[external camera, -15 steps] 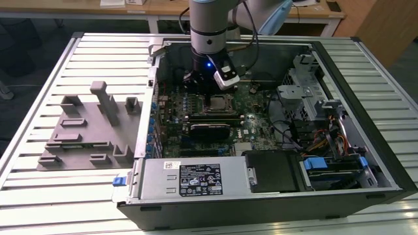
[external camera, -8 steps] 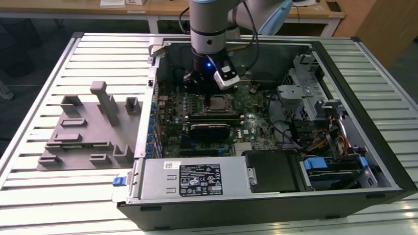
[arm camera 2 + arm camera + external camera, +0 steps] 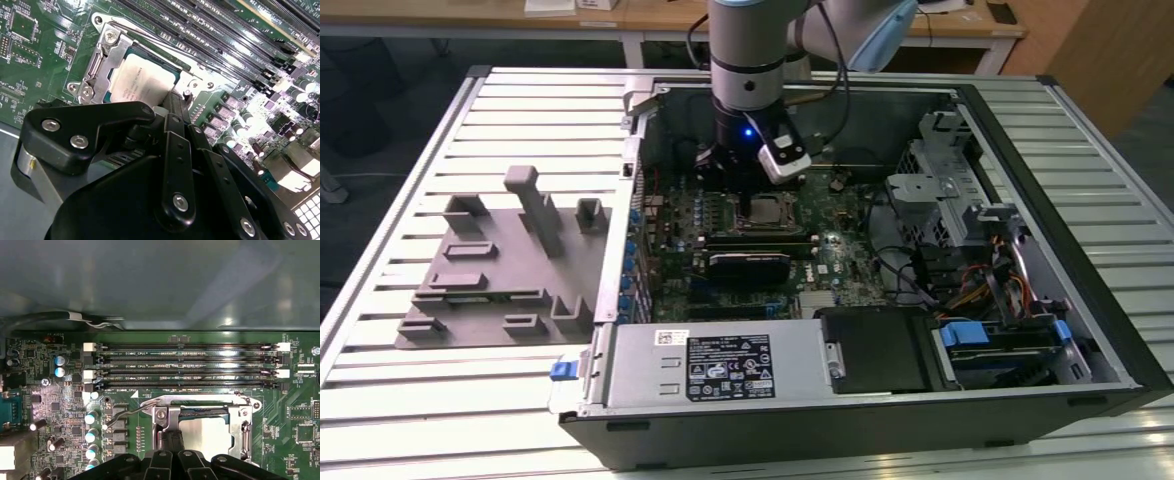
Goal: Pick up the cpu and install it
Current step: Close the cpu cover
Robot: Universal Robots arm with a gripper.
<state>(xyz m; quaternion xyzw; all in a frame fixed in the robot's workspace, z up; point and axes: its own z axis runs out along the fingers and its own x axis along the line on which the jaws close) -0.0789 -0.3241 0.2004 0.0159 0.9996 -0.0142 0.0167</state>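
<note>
The cpu [image 3: 765, 209] is a pale silver square lying flat in its socket on the green motherboard inside the open computer case [image 3: 1014, 150]. Both wrist views show it seated inside the metal socket frame [image 3: 161, 414], cpu [image 3: 207, 436] and cpu [image 3: 139, 81]. My gripper [image 3: 724, 172] hangs from the arm just above the socket's edge. Its black fingertips [image 3: 171, 439] are pressed together beside the chip with nothing between them. In the second wrist view the gripper [image 3: 175, 102] ends at the cpu's rim. A thin socket lever [image 3: 125, 412] juts out from the frame.
Several memory slots [image 3: 185, 365] run along the board beside the socket. A heatsink [image 3: 747, 266], the power supply [image 3: 720, 365], a drive cage [image 3: 947, 200] and loose cables [image 3: 961, 280] crowd the case. Grey fixture blocks [image 3: 507, 260] stand on the slatted table [image 3: 400, 400].
</note>
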